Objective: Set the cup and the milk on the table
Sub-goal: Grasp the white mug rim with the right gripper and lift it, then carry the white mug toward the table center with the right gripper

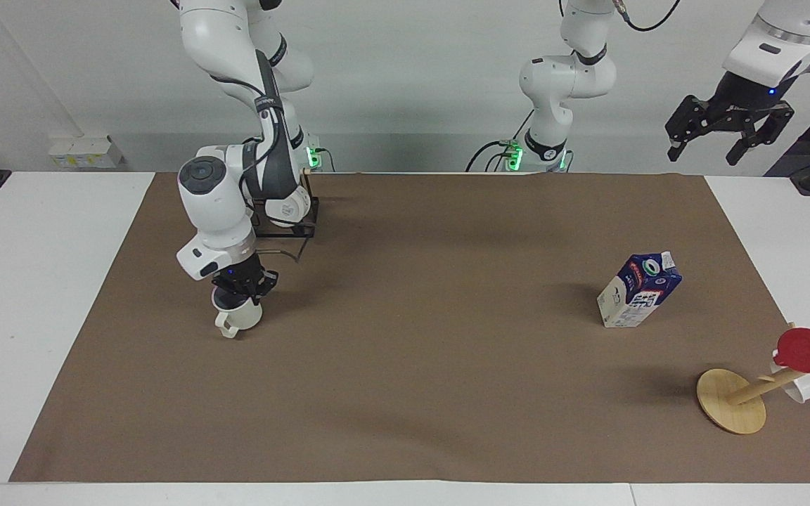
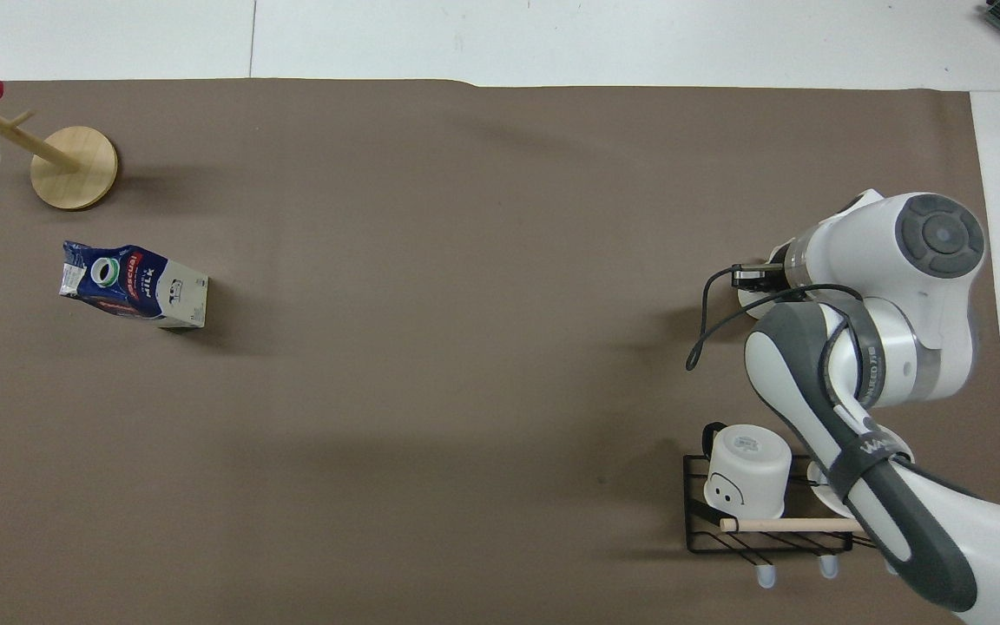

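Right end effector [image 1: 242, 292] was clamped on the cup [image 1: 240, 318], tilted, over the worktop [image 1: 25, 281] toward the right arm's end. Milk [image 1: 638, 289] stood toward the left arm's end, broad bare sheet between them. Left end effector [image 1: 727, 135] waited, fingers apart, past the worktop's edge.

Looking for lettering now. The milk carton [image 2: 134, 286], standing on the brown sheet toward the left arm's end of the desk [image 2: 465, 35], carries white print on its dark blue slanted top. It might read "milk", though the letters are too small to be sure. On the right arm [image 2: 865, 469], along the grey band of the forearm, there is pale lettering too, partly legible, starting with something like "WA". Nothing else readable.
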Controlling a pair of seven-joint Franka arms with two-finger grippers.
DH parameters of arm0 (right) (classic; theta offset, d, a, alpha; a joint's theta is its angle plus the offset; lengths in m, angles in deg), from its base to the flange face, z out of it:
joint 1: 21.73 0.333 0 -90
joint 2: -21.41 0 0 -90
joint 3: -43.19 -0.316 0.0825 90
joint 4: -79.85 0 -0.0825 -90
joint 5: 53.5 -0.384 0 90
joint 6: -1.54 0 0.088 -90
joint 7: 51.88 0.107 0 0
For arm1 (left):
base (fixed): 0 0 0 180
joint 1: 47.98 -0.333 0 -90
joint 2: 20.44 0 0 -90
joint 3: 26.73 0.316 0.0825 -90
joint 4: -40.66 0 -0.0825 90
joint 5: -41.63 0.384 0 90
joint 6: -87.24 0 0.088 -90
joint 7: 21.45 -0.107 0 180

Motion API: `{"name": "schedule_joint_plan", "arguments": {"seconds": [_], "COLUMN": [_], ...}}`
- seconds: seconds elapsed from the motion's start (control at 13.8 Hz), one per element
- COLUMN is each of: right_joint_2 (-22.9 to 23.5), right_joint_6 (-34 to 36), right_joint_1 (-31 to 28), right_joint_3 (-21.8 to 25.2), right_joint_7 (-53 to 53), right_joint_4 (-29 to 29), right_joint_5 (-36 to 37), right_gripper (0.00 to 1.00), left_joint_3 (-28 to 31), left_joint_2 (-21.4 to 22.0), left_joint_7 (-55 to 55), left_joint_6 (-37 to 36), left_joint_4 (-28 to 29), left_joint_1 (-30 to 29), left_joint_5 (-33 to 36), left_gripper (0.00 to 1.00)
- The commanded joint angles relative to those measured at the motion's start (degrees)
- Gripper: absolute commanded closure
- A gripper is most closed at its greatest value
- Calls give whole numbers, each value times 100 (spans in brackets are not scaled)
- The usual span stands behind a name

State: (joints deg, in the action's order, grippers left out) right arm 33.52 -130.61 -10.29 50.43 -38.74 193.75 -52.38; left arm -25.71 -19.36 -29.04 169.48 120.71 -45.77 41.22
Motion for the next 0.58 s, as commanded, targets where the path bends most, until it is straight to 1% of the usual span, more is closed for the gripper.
{"name": "schedule_joint_plan", "arguments": {"seconds": [0.0, 0.22, 0.36, 0.51], "right_joint_2": [125, 125, 134, 160], "right_joint_6": [-74, 31, 101, 136], "right_joint_1": [-29, 51, 304, 691], "right_joint_3": [-48, -65, -65, -65], "right_joint_7": [1133, 1944, 2532, 3156], "right_joint_4": [-368, -632, -720, -817], "right_joint_5": [-59, -59, -68, -68], "right_gripper": [100, 100, 100, 100], "left_joint_3": [-5, -5, -5, -5], "left_joint_2": [164, 164, 164, 164], "left_joint_7": [-23, -32, -41, -32], "left_joint_6": [-7, -15, -15, -24], "left_joint_4": [177, 186, 186, 195], "left_joint_1": [-1, 8, -1, -1], "left_joint_5": [-30, -30, -30, -30], "left_gripper": [0, 0, 0, 0]}}
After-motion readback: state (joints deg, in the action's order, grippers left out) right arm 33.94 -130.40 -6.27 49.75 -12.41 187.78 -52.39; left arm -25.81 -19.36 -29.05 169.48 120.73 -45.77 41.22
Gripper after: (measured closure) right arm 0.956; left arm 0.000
